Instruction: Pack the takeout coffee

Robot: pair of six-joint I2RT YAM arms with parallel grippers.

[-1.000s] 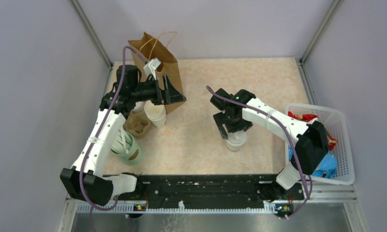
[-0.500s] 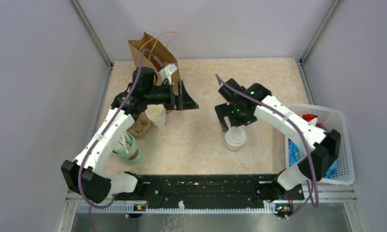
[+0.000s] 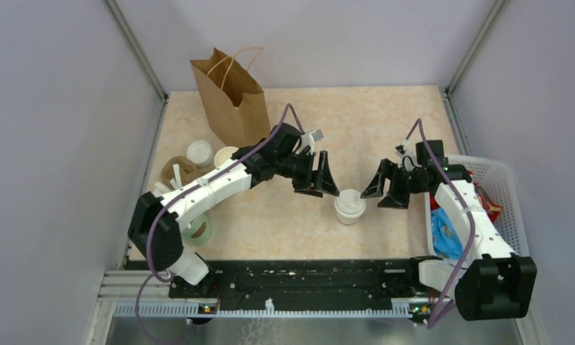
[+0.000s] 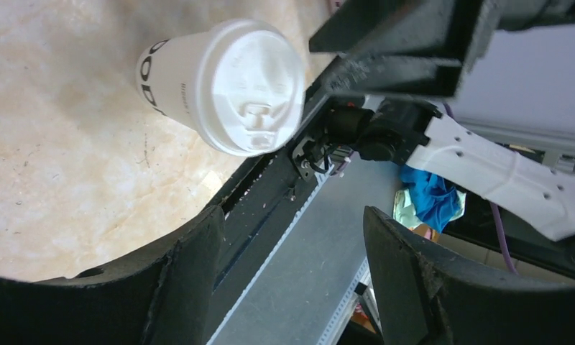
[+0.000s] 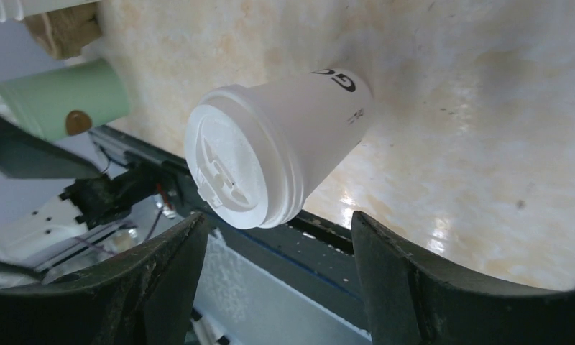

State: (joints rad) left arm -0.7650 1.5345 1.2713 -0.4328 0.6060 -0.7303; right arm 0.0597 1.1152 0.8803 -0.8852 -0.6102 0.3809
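The takeout coffee (image 3: 349, 207), a small cream-white cup with a white lid, stands upright on the table near the front middle. My left gripper (image 3: 320, 187) is open and empty just to the cup's left. My right gripper (image 3: 379, 197) is open and empty just to the cup's right. Neither touches the cup. In the left wrist view the cup (image 4: 227, 86) lies beyond the open left gripper (image 4: 292, 237). In the right wrist view the cup (image 5: 277, 154) lies just ahead of the open right gripper (image 5: 277, 233). The brown paper bag (image 3: 231, 97) stands open at the back left.
A loose white lid (image 3: 199, 152), a stack of lidless cups (image 3: 226, 154) and a cardboard carrier (image 3: 175, 172) sit by the bag. A green cup holding white utensils stands at the front left. A white basket (image 3: 502, 180) with packets stands at the right.
My left arm swung from the bag rightward to just left of the cup. My right gripper lifted off the cup and drew back to its right.
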